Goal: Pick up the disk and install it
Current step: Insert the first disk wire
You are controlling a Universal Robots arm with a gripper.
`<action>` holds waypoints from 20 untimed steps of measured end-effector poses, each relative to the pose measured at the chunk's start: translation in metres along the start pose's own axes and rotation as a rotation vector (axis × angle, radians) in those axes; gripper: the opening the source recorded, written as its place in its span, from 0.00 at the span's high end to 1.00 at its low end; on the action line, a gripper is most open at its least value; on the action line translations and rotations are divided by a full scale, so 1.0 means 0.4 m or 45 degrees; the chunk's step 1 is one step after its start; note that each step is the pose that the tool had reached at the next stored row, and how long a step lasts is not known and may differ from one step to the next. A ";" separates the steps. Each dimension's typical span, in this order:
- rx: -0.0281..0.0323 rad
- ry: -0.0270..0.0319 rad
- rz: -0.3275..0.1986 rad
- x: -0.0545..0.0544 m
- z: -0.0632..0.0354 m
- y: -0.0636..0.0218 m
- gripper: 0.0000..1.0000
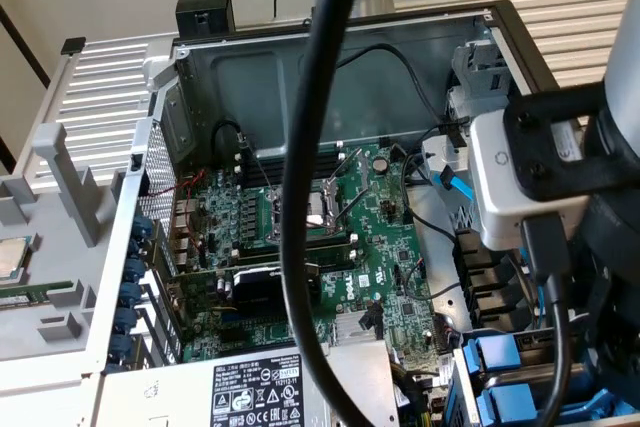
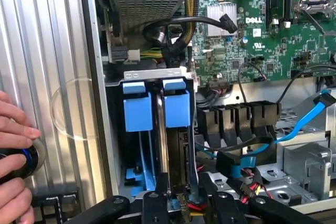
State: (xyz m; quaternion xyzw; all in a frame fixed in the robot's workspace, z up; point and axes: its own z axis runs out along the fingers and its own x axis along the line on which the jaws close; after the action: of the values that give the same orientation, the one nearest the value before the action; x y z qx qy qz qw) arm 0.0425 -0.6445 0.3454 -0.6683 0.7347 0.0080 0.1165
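Observation:
The disk (image 2: 180,153) stands on edge in the drive bay of the open computer case, its dark side showing below a blue carrier tab (image 2: 176,107). My gripper (image 2: 179,195) sits at the disk's near end. Its black fingers (image 2: 160,190) stand apart with gaps between them and the disk, so it is not shut on it. A second blue carrier (image 2: 137,109) fills the neighbouring slot. In the exterior view the blue carriers (image 1: 497,372) sit at the lower right, below my wrist housing (image 1: 520,187).
A person's hand (image 2: 13,129) rests on a black and blue knob (image 2: 23,162) on the ribbed panel beside the case. The power-supply box (image 1: 270,392), the motherboard (image 1: 310,237), black connectors (image 2: 236,121) and a blue cable (image 2: 307,116) crowd the bay.

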 end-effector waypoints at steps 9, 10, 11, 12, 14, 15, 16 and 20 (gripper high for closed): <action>-0.0125 -0.0318 -0.008 0.011 0.008 -0.005 0.63; -0.0138 -0.0336 -0.010 0.011 0.009 -0.006 0.63; -0.0153 -0.0353 -0.012 0.012 0.009 -0.007 0.63; -0.0167 -0.0373 -0.014 0.012 0.009 -0.008 0.63; -0.0195 -0.0416 -0.018 0.014 0.010 -0.009 0.63; -0.0203 -0.0439 -0.020 0.014 0.010 -0.009 0.63; -0.0212 -0.0467 -0.022 0.015 0.011 -0.009 0.63; -0.0243 -0.0569 -0.029 0.015 0.012 -0.010 0.65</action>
State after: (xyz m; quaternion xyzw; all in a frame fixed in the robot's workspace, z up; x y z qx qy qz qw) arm 0.0467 -0.6502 0.3400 -0.6773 0.7242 0.0286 0.1266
